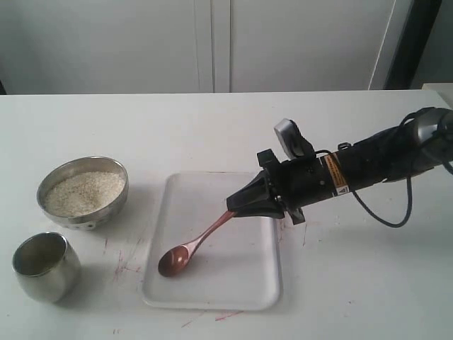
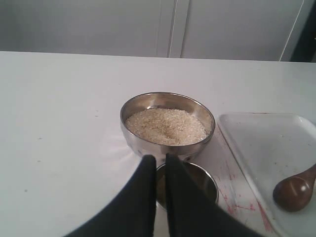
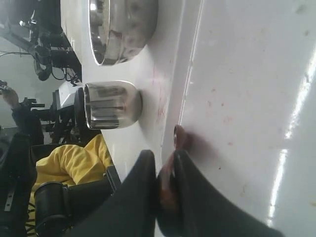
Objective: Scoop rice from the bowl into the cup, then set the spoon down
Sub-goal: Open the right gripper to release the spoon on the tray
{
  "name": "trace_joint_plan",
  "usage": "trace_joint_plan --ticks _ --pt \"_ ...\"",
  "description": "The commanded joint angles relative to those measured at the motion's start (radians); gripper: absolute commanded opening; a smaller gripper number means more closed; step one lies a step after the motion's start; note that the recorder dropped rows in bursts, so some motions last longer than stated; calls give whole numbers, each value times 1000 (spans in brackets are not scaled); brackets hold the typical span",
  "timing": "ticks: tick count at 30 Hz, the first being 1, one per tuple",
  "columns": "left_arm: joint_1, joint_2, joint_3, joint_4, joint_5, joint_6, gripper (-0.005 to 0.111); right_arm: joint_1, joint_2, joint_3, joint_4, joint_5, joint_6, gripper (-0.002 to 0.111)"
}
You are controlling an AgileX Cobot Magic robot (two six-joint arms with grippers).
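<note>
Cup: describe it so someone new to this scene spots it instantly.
On the white table, look left of the white tray in the exterior view, where two shiny steel vessels stand. The cup is the smaller one nearer the camera, bulging-sided with a narrower mouth; the wider bowl behind it holds rice.

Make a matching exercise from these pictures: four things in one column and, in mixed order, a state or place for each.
1 bowl
2 cup
3 spoon
4 tray

A handle held by the right claw
B holds rice
C white, under the spoon
D steel, no rice seen inside

Pairs: 1-B, 2-D, 3-A, 4-C
</note>
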State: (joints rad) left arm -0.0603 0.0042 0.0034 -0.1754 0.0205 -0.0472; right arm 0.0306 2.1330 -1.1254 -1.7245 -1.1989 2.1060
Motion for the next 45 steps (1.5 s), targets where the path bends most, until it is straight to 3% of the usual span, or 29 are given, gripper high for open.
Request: trace_joint_plan --ticks 1,7,13,19,45 --pt "1 -4 -3 -9 3 -2 14 -7 27 -3 -20 24 -5 4" --pt "1 -4 -3 -9 3 -2 14 -7 31 -3 -20 25 -5 32" --pt "1 -4 -3 -9 3 -2 14 -7 31 -3 -20 19 -5 33" --pt "1 -4 -3 -9 3 -2 14 -7 31 -3 -5 -15 -5 45" --pt "1 -4 -3 -9 3 -2 14 -7 -62 -3 -20 66 -5 52"
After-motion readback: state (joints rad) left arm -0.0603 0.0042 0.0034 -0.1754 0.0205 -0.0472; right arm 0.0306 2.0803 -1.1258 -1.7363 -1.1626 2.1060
